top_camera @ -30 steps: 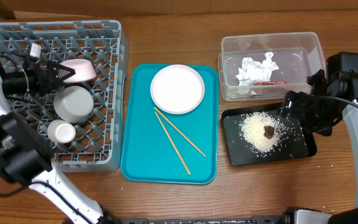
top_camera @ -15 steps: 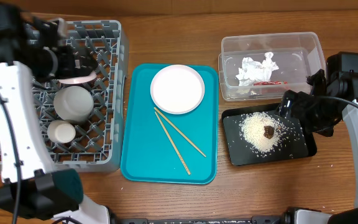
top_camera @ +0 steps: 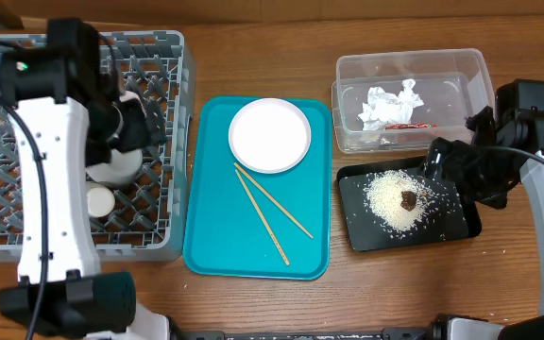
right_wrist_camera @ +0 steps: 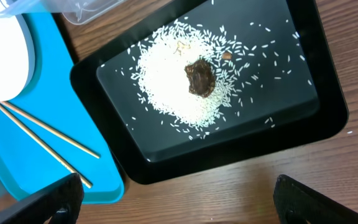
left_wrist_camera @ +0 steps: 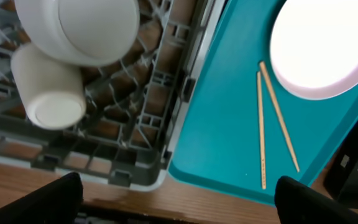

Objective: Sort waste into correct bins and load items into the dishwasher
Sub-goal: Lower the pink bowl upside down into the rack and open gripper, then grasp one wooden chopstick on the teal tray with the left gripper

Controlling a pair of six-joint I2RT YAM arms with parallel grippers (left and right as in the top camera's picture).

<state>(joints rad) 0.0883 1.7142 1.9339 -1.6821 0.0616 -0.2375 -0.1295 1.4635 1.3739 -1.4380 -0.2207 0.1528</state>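
Plate, round and white, lies at the far end of the teal serving tray. Two wooden chopsticks lie just on its near side, their far tips meeting close to the plate's rim and their near ends spread apart. Left of the tray stands the grey dish rack, holding a whitish bowl turned bottom-up and, just beside it, a small white cup on its side. The left arm reaches across the rack and hides part of it in the overhead view. The left hand hangs over the rack's right part, its fingers wide apart and holding nothing. Right of the teal tray, a clear tub contains a crumpled white napkin and a red-and-white wrapper. Just in front of the tub, a black tray carries a heap of white rice, with scattered grains around it and a dark brown lump on the heap. The right hand hovers near the black tray, fingers spread, empty. All stands on a wooden worktop.
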